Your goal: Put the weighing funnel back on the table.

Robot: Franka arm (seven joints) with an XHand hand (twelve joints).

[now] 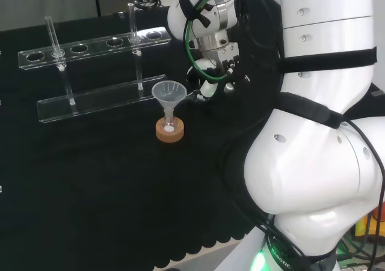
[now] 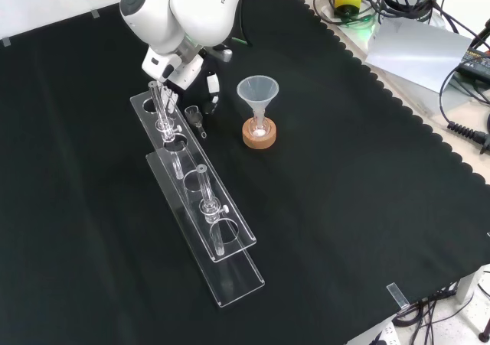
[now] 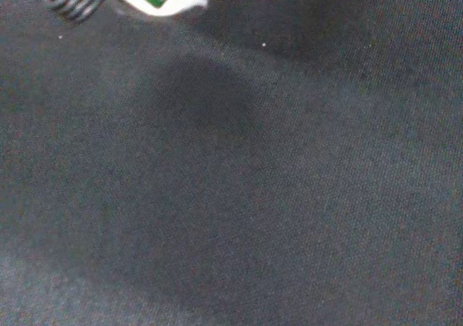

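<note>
— Black cloth (image 3: 231, 196) sits close under your wrist camera, so you are low over the bench. My worry is the lift-off. The weighing funnel (image 2: 192, 115) looks to be down on the cloth just beside the hand (image 2: 212, 94). A light clear piece like that could catch on the hand and get dragged or flipped if you rise at a slant.

— Agreed, and watch your neighbours too. In the front view the weighing funnel lies with the far end of the clear rack (image 2: 230, 245) on its left and the hand behind it. A glass tube (image 2: 161, 104) stands upright in the rack close by. A sideways swing to the left could knock that tube or push the piece against the rack.

— And on the right?

— There the big funnel (image 2: 257, 91) stands in its small flask on the cork ring (image 2: 259, 136), near the hand but apart from it. It looks top-heavy to me, and a brush from the arm would likely tip it.

— What about the hand itself?

— You have it hanging low, tucked under the arm's white link. Whether it is clasping the weighing funnel, merely touching it, or clear of it, I cannot tell from any view. Treat it as possibly in contact, and go straight up, slowly.
</note>
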